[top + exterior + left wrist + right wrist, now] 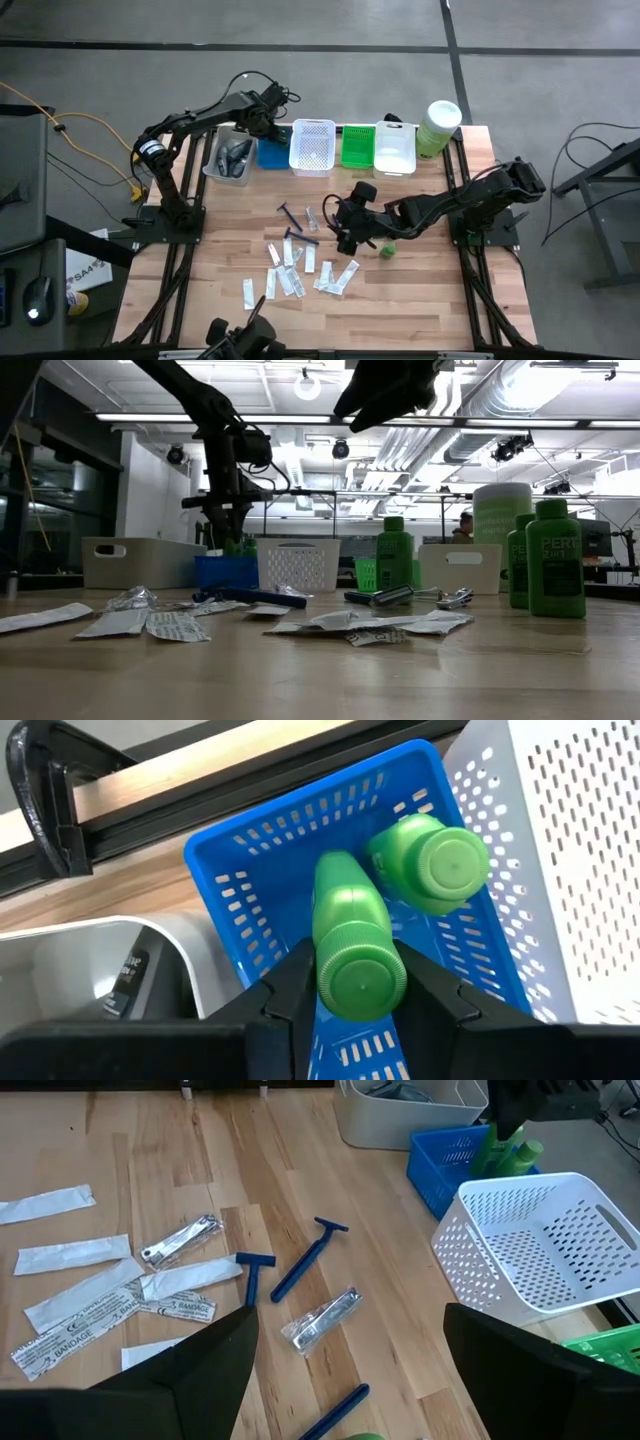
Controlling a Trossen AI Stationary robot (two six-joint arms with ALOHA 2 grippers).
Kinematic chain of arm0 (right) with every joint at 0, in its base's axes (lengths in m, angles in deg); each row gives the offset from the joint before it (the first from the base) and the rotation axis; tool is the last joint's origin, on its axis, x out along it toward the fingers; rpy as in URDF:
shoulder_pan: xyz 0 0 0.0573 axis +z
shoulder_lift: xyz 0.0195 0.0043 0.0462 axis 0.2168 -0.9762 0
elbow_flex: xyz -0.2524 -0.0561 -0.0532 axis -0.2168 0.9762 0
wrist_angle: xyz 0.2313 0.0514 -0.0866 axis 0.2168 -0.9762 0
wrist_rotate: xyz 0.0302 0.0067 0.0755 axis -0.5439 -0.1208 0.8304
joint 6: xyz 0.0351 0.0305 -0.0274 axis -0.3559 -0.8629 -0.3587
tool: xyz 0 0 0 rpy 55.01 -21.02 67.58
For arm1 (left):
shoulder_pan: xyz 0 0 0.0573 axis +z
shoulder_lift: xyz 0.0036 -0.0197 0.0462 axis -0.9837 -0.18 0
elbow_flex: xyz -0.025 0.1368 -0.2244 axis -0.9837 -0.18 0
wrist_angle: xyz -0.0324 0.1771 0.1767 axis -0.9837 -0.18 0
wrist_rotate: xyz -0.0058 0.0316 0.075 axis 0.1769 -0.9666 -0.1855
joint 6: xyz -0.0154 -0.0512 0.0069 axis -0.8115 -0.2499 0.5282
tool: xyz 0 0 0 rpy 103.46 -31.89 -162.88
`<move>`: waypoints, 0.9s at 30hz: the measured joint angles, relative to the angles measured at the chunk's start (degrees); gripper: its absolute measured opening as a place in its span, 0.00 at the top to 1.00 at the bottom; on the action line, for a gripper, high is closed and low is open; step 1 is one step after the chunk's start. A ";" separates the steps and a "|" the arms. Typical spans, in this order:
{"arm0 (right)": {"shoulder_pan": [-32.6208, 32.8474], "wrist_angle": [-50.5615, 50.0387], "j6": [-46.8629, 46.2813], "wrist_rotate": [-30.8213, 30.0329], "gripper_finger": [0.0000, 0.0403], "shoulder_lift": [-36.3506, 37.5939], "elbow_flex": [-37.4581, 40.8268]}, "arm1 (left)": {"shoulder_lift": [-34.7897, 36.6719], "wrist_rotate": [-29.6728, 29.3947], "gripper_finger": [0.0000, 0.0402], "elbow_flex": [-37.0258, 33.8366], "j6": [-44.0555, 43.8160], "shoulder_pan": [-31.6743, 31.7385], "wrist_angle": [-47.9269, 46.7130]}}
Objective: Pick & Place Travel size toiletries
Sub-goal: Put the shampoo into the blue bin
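Left wrist view alone shows the grip: the left gripper (355,995) has its two dark fingers pinched on a small green bottle (350,945), held over the blue basket (250,870), where a second green bottle (430,865) already lies. From the high view the same gripper (268,122) sits at upper centre-left above the basket row, its load hidden by the arm. Right wrist view shows what lies under the right gripper (345,1380), whose fingers are spread wide and hold nothing: three blue razors (300,1265), two silvery foil packets (322,1320) and white bandage sachets (80,1295) scattered on the wooden table (250,1170). The white perforated basket (540,1245) fills that frame's right. Low view adds two more green bottles (555,555) standing at right, partly blocking the pale-green canister (500,510).
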 joint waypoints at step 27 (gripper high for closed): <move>0.01 1.33 0.35 0.02 0.22 0.01 0.00 | -3.33 1.22 0.75 -1.29 0.07 0.11 3.83</move>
